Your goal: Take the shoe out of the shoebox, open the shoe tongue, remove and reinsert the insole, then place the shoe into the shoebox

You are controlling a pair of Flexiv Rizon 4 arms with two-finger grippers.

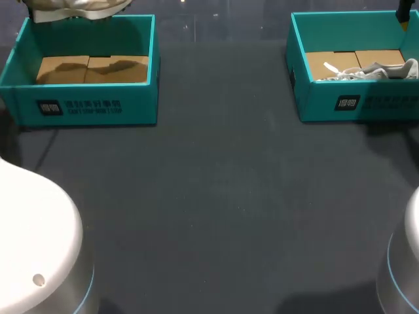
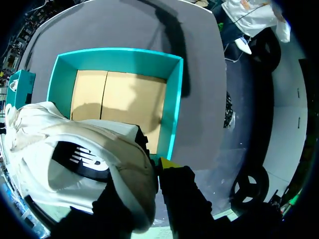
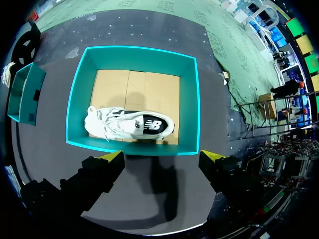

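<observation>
Across the dark grey table [image 1: 216,196] you have two open teal cardboard shoeboxes with brown cardboard floors, well apart along the far side. The left shoebox [image 1: 85,108] sits ahead of your left arm, and the right shoebox [image 1: 366,104] sits ahead of your right arm. At the near corners of the head view you see the rounded white housings of your left arm [image 1: 33,242] and your right arm [image 1: 406,261].

Your first task shoe, the lifted white sneaker with a black logo patch [image 1: 72,8], hangs in the air above the far wall of the left shoebox, clear of its floor, where it casts a shadow. From the left wrist you see this sneaker [image 2: 75,154] right at your left hand [image 2: 149,174], with the left shoebox [image 2: 172,99] below and beyond it. The hand holds the sneaker at the end away from the laces. One yellow fingertip [image 2: 167,162] shows against that end, while the other finger is hidden by the shoe.

The second white sneaker [image 3: 129,124] stands on its sole inside the right shoebox [image 3: 134,54], logo patch up, against the wall nearest your right hand [image 3: 164,158]. That hand hovers over bare table just short of the box, its fingers spread wide and gripping nothing.
</observation>
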